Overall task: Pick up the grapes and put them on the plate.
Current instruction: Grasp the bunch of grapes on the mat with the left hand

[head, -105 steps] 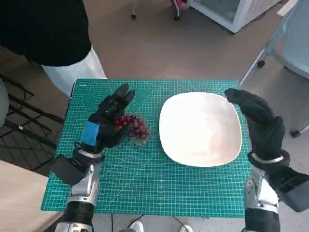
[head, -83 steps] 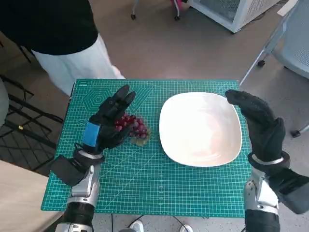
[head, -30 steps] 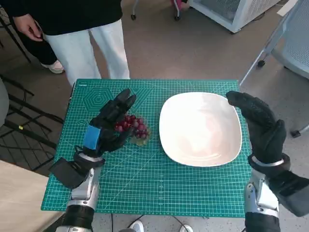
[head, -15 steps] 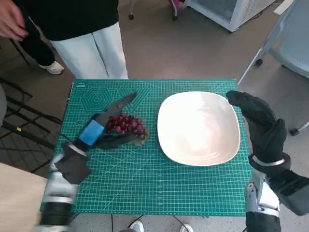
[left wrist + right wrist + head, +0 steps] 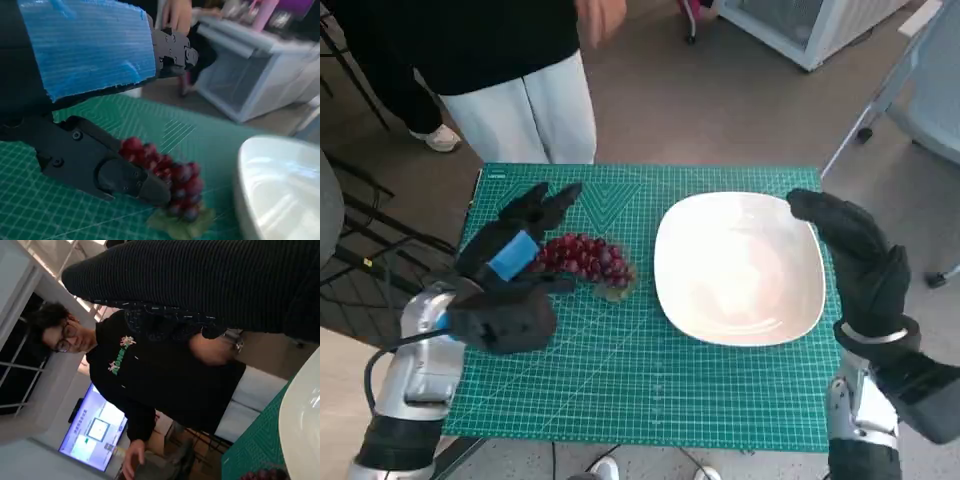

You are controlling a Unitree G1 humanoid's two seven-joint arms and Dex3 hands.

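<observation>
I see my left hand [image 5: 516, 250] with fingers spread beside the red grapes [image 5: 582, 259], holding nothing; my right hand [image 5: 855, 255] hangs open-fingered beside the white plate [image 5: 740, 270].

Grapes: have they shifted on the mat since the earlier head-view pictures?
No. The grapes lie the same short way from the plate rim; the small offset matches the camera's shift.
</observation>
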